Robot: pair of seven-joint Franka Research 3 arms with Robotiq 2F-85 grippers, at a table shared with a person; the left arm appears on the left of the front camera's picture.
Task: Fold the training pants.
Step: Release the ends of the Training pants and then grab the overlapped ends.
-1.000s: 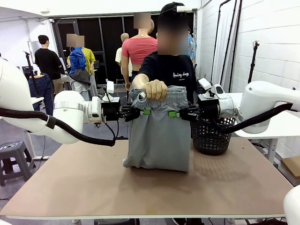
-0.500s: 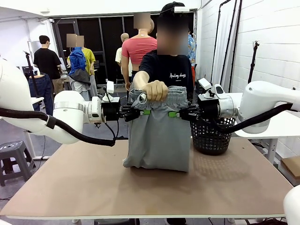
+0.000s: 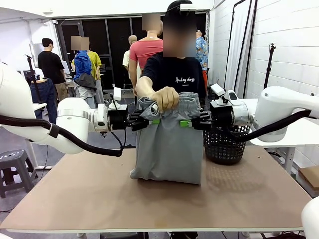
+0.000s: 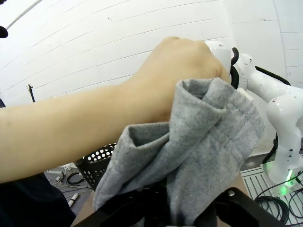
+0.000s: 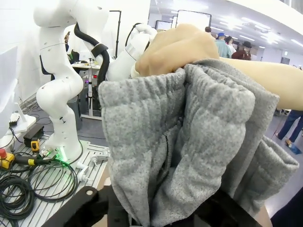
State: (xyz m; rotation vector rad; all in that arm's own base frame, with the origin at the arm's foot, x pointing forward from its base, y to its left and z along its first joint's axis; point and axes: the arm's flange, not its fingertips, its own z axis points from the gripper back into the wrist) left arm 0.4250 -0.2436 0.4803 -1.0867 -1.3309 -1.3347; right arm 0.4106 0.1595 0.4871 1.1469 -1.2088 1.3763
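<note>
premises: robotics laboratory in a workshop-type hall. findings: a white robot arm (image 5: 59, 90) is fixed on a perforated metal base plate (image 5: 87, 177), with a green light at its foot. loose cables (image 5: 28, 187) lie coiled on the floor beside it. a red button (image 5: 3, 154) sits on a yellow box. walls are white-painted brick (image 3: 289, 45). a plain board surface (image 3: 149, 199) serves as the work area. a black stand (image 3: 269, 64) is against the wall and a grey stool (image 3: 12, 158) is on the bare floor. further people (image 3: 51, 64) stand at the back. ceiling lights (image 5: 227, 21) are overhead.

left gripper (image 4: 176, 213) tips at upper part of training pants (image 4: 208, 132)
</note>
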